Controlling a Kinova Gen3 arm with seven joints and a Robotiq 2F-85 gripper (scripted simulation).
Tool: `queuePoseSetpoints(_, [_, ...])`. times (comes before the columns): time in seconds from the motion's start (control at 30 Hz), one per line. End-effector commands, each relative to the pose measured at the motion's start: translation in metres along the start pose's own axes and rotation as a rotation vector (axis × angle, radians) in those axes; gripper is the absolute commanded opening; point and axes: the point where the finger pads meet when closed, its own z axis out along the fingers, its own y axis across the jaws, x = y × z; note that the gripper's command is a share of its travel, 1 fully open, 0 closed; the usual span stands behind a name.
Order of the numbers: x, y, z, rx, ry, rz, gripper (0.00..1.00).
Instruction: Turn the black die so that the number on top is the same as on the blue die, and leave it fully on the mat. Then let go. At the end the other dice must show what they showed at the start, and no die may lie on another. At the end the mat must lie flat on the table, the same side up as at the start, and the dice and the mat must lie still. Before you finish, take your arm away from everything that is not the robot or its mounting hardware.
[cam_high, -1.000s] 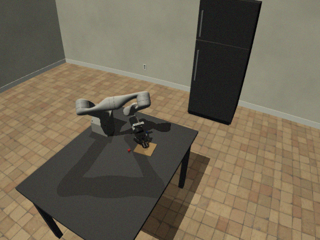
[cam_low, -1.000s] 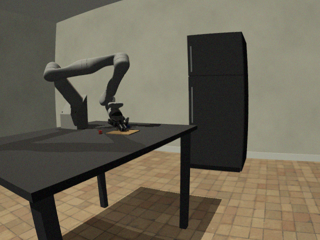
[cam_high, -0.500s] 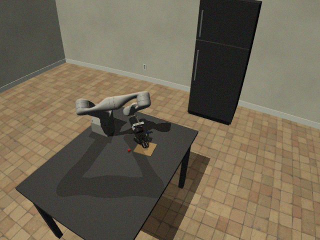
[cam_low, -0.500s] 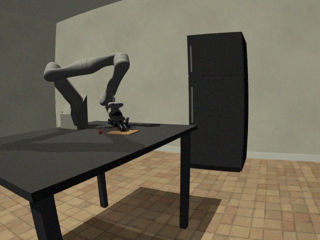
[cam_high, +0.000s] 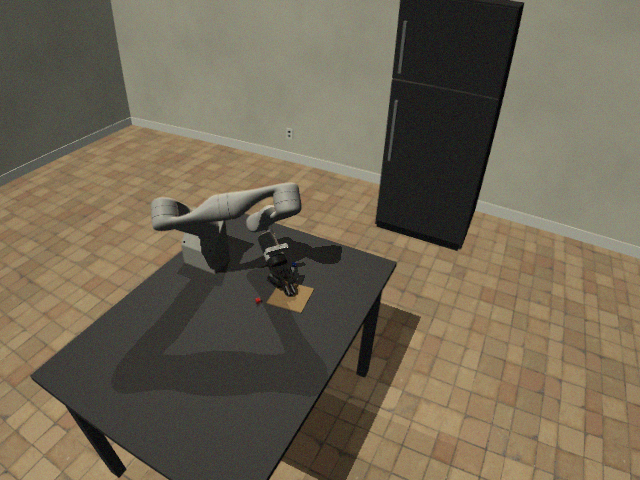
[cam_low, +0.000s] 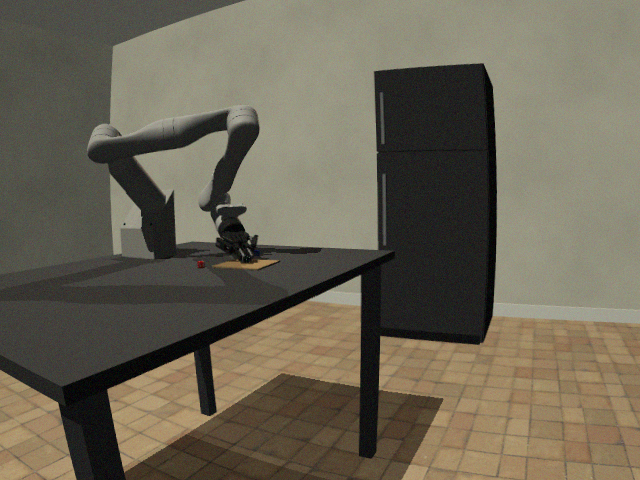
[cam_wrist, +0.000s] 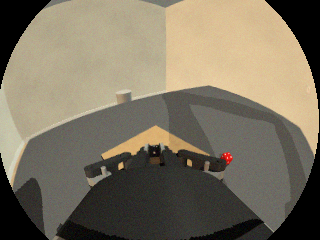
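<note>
My gripper (cam_high: 291, 292) (cam_low: 248, 256) (cam_wrist: 154, 149) leans low over the tan mat (cam_high: 305, 302) (cam_low: 266, 263) (cam_wrist: 155, 135) and is shut on the black die (cam_wrist: 154, 151). The die is a small dark cube between the fingertips in the wrist view; in the top and exterior views the fingers hide it. I cannot tell whether it touches the mat or which face is up. The blue die (cam_high: 294, 264) (cam_low: 257, 252) shows as a small blue speck just behind the gripper, off the mat's far edge. The red die (cam_high: 257, 300) (cam_low: 200, 264) (cam_wrist: 227, 158) lies on the table to the left of the mat.
The dark table (cam_high: 180, 361) (cam_low: 129, 310) carries the arm's base (cam_high: 199, 250) (cam_low: 155, 232) at its far left corner. A black fridge (cam_high: 444, 118) (cam_low: 434, 201) stands against the back wall, away from the table.
</note>
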Motion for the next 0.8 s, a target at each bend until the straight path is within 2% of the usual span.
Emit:
queuePoseSetpoints(0.0, [0.0007, -0.0004, -0.0001, 0.001, 0.001, 0.001, 0.15])
queuePoseSetpoints(0.07, [0.0007, -0.0004, -0.0001, 0.001, 0.001, 0.001, 0.15])
queuePoseSetpoints(0.1, [0.0007, -0.0004, -0.0001, 0.001, 0.001, 0.001, 0.19])
queuePoseSetpoints(0.23, [0.0007, -0.0004, -0.0001, 0.001, 0.001, 0.001, 0.19])
queuePoseSetpoints(0.27, [0.0007, -0.0004, -0.0001, 0.001, 0.001, 0.001, 0.23])
queuePoseSetpoints(0.43, [0.0007, -0.0004, -0.0001, 0.001, 0.001, 0.001, 0.27])
queuePoseSetpoints(0.47, [0.0007, -0.0004, -0.0001, 0.001, 0.001, 0.001, 0.31])
queuePoseSetpoints(0.77, [0.0007, -0.0004, -0.0001, 0.001, 0.001, 0.001, 0.31])
